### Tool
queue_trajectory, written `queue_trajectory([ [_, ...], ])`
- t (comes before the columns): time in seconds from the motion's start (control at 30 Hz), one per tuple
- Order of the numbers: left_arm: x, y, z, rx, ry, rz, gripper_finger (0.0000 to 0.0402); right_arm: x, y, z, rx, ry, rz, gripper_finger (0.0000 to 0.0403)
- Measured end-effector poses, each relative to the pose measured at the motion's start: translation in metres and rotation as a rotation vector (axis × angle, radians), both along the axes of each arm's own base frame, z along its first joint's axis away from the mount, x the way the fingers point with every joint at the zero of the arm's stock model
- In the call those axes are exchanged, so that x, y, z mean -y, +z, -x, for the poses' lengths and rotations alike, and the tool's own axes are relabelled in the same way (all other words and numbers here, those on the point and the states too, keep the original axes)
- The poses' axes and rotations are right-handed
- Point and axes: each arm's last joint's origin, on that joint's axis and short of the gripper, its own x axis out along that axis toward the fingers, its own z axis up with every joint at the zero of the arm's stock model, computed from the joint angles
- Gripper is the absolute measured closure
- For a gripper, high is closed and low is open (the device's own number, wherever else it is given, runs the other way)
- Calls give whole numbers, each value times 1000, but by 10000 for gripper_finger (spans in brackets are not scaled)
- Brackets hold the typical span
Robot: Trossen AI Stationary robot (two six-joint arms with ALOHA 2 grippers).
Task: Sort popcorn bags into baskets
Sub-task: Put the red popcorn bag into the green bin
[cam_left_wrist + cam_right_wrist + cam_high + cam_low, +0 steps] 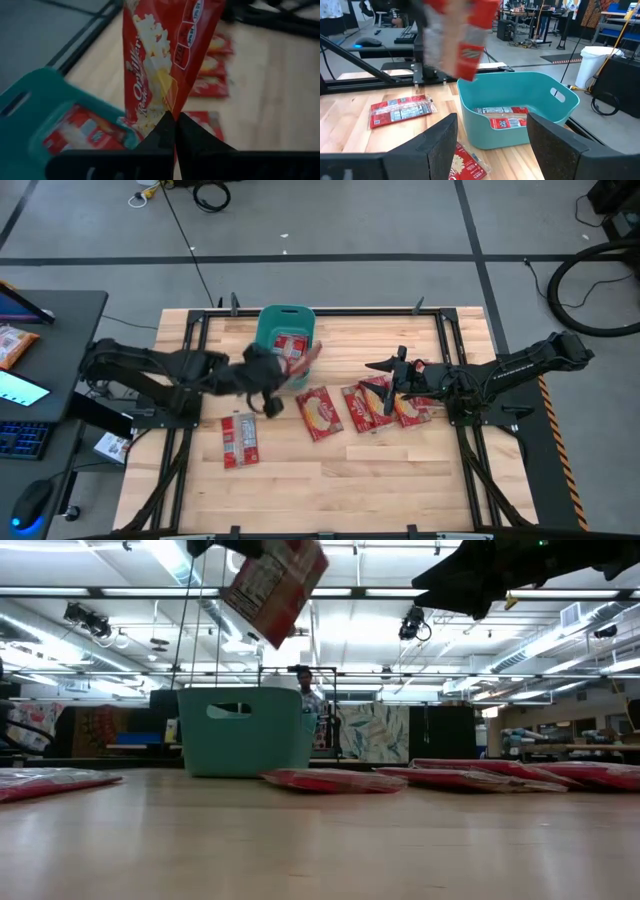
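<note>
Your left gripper (171, 120) is clamped on one red popcorn bag (167, 50), fingers pinched together on its lower edge, bag hanging in the air right by the teal basket (284, 320). In the low view that bag (275, 580) sits tilted, well above the basket rim (245, 692).

One bag already lies flat inside the basket (502, 116), back side up.

Your right gripper (492, 145) holds nothing, fingers spread wide apart. It hovers over the surface (340, 470) right of the basket, facing it, above the loose packets.

On the surface: one bag alone on the left (239, 440), back side up; one near the middle (318, 413); a cluster of overlapping bags under the right arm (375, 405).

A person (305, 685) stands in the room behind the basket.
</note>
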Motion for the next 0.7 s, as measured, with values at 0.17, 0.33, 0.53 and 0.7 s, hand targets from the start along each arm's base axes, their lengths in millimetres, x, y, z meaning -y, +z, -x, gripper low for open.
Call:
queue_trajectory([
  [0.17, -39, -8, -2, -62, 149, 33, 397, 0, 0, 0, 0, 0, 2, 160],
  [0.33, -82, -25, -2, -175, 284, 163, 396, 0, 0, 0, -2, 2, 9, 160],
  [0.53, -123, -52, -8, -273, 399, 315, 390, 0, 0, 0, -1, 2, 10, 160],
  [0.7, -146, -78, -13, -370, 516, 401, 388, 0, 0, 0, -2, 2, 12, 160],
])
